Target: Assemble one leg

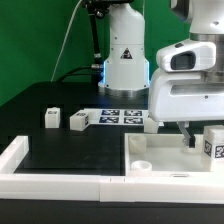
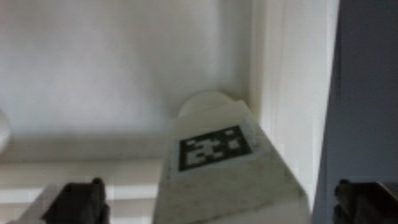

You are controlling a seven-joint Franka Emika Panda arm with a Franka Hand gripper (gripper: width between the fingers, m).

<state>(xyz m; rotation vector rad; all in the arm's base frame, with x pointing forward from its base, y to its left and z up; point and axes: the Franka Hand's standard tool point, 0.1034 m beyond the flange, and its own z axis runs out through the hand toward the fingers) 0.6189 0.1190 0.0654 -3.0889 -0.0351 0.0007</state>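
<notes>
One leg (image 2: 222,160), a white blocky peg with a black-and-white tag, stands between my two dark fingers (image 2: 75,203), with a gap on each side. My gripper (image 2: 221,208) is open around it and does not touch it. In the exterior view the gripper (image 1: 197,139) is low at the right over the large white panel (image 1: 165,152), with the same leg (image 1: 213,144) beside its visible finger. Two more legs (image 1: 51,118) (image 1: 78,120) stand on the black table at the exterior view's left.
The marker board (image 1: 118,116) lies at the back centre with another small white part (image 1: 150,123) at its right end. The robot base (image 1: 125,55) stands behind it. A white raised border (image 1: 60,182) runs along the front. The panel has a corner hole (image 1: 141,168).
</notes>
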